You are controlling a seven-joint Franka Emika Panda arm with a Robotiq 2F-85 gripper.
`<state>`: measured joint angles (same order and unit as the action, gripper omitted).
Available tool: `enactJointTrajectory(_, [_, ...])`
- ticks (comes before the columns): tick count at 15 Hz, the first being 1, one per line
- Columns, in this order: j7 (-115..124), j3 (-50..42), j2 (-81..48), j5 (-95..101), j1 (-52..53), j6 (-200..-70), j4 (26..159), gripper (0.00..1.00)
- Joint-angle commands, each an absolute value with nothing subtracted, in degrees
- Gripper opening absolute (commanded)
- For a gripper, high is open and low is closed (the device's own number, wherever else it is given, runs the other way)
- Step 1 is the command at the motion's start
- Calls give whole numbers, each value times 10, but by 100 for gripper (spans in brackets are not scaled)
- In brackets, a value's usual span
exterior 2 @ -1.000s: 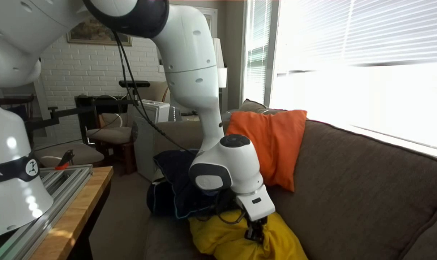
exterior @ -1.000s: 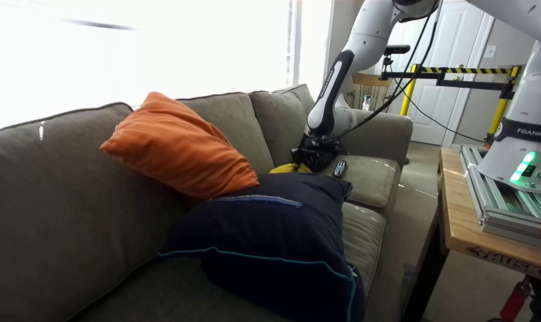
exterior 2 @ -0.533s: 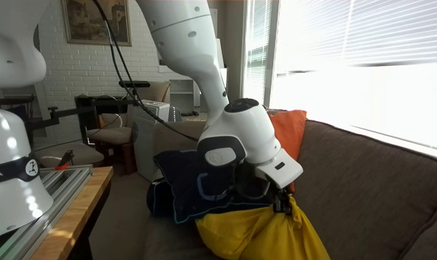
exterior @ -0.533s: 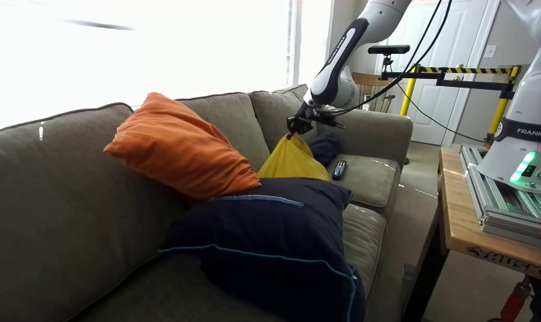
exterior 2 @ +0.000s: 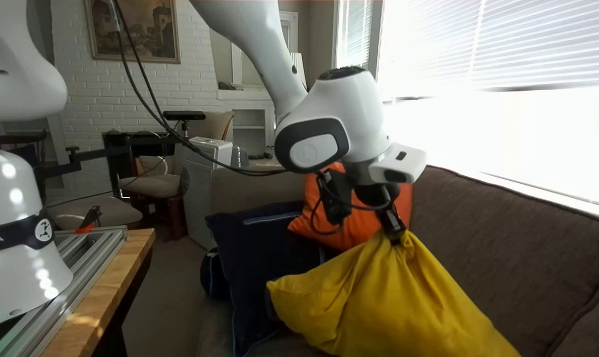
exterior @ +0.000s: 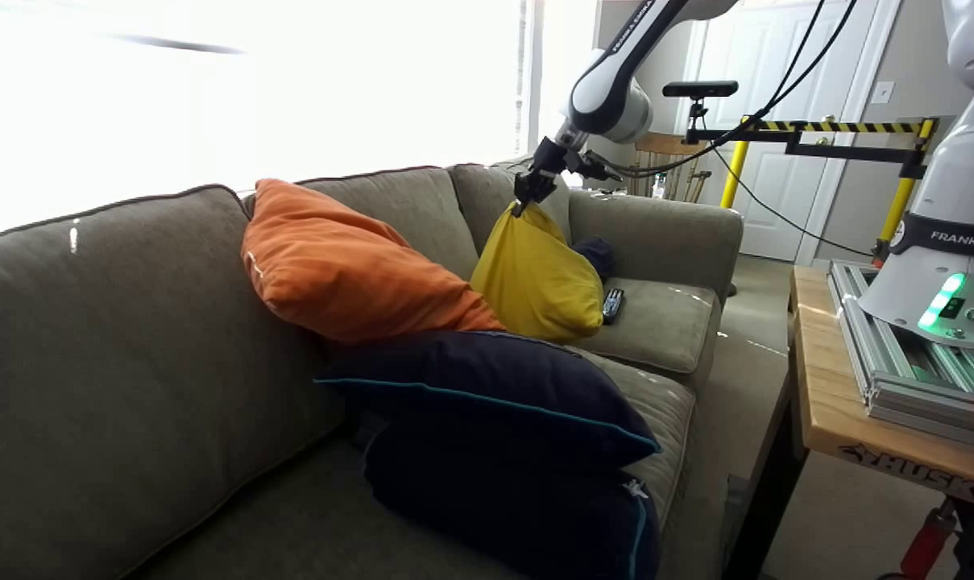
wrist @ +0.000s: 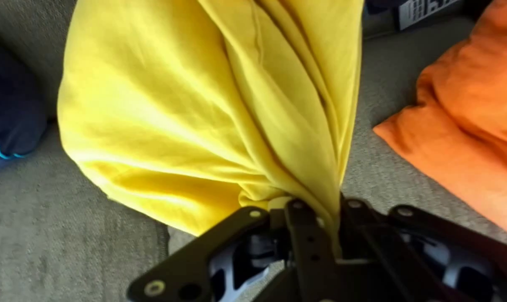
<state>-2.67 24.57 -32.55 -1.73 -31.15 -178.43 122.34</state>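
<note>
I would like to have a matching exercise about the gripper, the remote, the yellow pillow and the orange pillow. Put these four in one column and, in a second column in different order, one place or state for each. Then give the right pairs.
Column one
1. gripper
2. yellow pillow
3. orange pillow
4. remote

Column two
A. leans on the backrest
B. lies flat on the seat
C. is clamped on a pillow
D. is bunched in folds at its top

Right pairs: 1-C, 2-D, 3-A, 4-B
</note>
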Motion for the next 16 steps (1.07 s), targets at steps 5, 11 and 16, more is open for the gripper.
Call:
enactJointTrajectory(5, [-110, 373, -214, -177, -389, -1548, 1191, 3])
enactJointTrajectory(11, [64, 105, -188, -138, -174, -1505, 1175, 3])
enactJointTrajectory(16, [240, -79, -237, 23, -27, -1460, 1141, 3])
